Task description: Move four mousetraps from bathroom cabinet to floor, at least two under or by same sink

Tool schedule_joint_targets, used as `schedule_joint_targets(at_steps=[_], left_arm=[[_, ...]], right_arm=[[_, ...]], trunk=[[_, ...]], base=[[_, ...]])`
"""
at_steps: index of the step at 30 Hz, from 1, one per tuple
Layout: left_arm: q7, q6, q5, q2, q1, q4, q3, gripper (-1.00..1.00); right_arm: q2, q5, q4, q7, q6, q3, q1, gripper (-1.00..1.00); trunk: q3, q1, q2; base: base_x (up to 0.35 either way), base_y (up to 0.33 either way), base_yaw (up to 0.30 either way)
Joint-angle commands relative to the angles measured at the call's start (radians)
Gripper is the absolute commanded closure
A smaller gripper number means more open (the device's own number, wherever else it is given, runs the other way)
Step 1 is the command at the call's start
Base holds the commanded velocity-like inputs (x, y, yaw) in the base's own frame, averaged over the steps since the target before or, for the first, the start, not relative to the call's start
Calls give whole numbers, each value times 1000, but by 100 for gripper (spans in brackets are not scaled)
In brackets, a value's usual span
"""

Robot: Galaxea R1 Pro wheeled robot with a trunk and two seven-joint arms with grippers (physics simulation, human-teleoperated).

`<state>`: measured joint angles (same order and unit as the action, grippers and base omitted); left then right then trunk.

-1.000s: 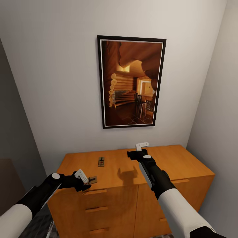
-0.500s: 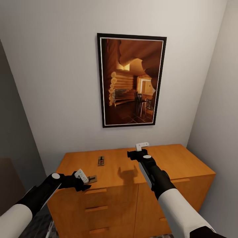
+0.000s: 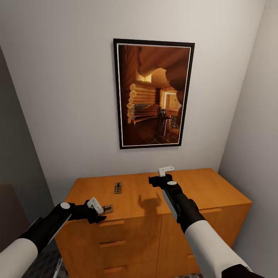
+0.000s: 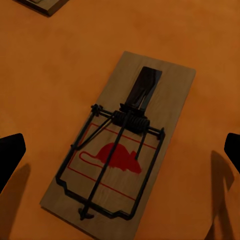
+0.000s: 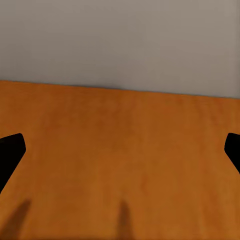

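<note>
Mousetrap (image 4: pixel 120 150) lying flat near the front edge of the cabinet (image 3: pixel 200 193) top sits centred between the wide-open, empty left end effector (image 3: pixel 98 208), which should descend squarely, closing across the board's long edges, clear of the spring bar.

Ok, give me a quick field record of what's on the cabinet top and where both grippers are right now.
surface: cabinet, flat top, drawer fronts below
near mousetrap: flat on the top by the front edge, between the open fingers of the left gripper, not gripped
far mousetrap: flat, further back on the top, untouched
left gripper: open, over the near mousetrap
right gripper: open, above bare cabinet top, holding nothing
wall: framed picture above the cabinet
</note>
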<state>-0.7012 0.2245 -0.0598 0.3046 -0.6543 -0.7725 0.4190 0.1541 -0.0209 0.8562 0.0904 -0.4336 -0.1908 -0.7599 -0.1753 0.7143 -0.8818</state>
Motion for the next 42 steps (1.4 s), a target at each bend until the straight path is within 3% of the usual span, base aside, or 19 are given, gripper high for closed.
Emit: schedule_joint_targets(at_steps=[1,42], left_arm=[[-3,6,-3,1,-1,-2,1,-100],[-3,7,-3,1,-1,-2,2,-100]], right_arm=[[0,-2,1,5,-6,-3,-1,-100],[0,1,0,5,7,-3,-1,-100]], trunk=[[-2,0,-1],[-14,16,-29]], base=[[0,0,0],[0,0,0]])
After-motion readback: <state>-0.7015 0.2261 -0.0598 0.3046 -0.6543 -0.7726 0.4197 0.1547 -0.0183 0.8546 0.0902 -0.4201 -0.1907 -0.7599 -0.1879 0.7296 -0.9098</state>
